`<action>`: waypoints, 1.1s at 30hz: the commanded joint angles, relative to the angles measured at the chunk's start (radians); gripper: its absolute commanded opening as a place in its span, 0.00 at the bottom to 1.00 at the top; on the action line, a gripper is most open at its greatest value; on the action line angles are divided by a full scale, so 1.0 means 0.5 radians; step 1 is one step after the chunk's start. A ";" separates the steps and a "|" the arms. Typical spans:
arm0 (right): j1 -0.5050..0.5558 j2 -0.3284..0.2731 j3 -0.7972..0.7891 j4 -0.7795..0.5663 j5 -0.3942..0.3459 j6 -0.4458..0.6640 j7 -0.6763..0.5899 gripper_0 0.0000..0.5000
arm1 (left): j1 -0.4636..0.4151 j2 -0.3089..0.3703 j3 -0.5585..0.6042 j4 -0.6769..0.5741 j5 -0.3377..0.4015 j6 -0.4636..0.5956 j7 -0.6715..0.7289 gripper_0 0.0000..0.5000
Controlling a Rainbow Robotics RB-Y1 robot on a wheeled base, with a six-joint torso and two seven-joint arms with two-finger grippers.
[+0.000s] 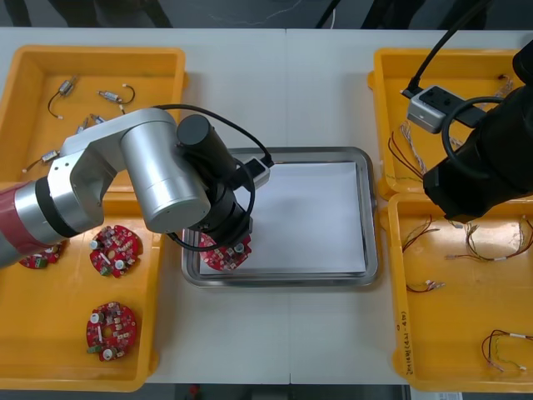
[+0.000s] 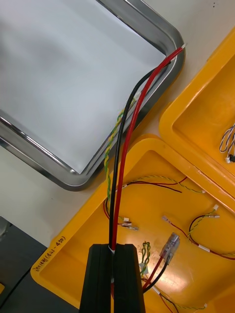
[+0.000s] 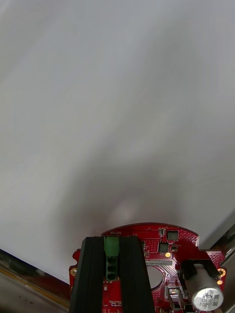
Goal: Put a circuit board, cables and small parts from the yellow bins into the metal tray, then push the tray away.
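Note:
My left gripper (image 1: 226, 244) is over the near left corner of the metal tray (image 1: 275, 153). It is shut on a round red circuit board (image 1: 221, 257). In the left wrist view the fingers (image 3: 93, 274) clamp the board's green connector (image 3: 111, 257), and the board (image 3: 171, 244) sits low over the tray's white inside (image 3: 117, 107). My right arm (image 1: 483, 167) hangs over the right-hand bins. In the right wrist view the right gripper (image 2: 115, 249) is shut on a cable bundle (image 2: 129, 132) of red, black and twisted yellow-green wire. The bundle's free end reaches over the tray's corner (image 2: 169, 36).
The near left yellow bin (image 1: 75, 367) holds three more circuit boards (image 1: 111, 329). In the far left bin (image 1: 25, 92) lie small metal parts (image 1: 110, 97). Both right bins (image 1: 466, 367) contain loose cables (image 1: 420, 233). Below the right gripper is the orange-looking bin (image 2: 73, 230) with several cables.

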 commanded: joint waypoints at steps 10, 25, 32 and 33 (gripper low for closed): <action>-0.302 0.089 0.307 0.097 0.026 0.007 0.124 0.00 | -0.092 -0.058 -0.065 0.063 -0.021 -0.113 0.230 0.00; -0.330 0.117 0.319 0.205 0.048 0.007 0.149 0.00 | -0.089 -0.061 -0.071 0.063 -0.018 -0.140 0.267 0.94; -0.330 0.113 0.319 0.205 0.026 0.007 0.152 0.00 | -0.095 -0.058 -0.065 0.063 -0.018 -0.140 0.300 1.00; -0.326 0.113 0.319 0.205 0.020 0.007 0.152 0.00 | -0.098 -0.058 -0.059 0.063 -0.015 -0.140 0.307 1.00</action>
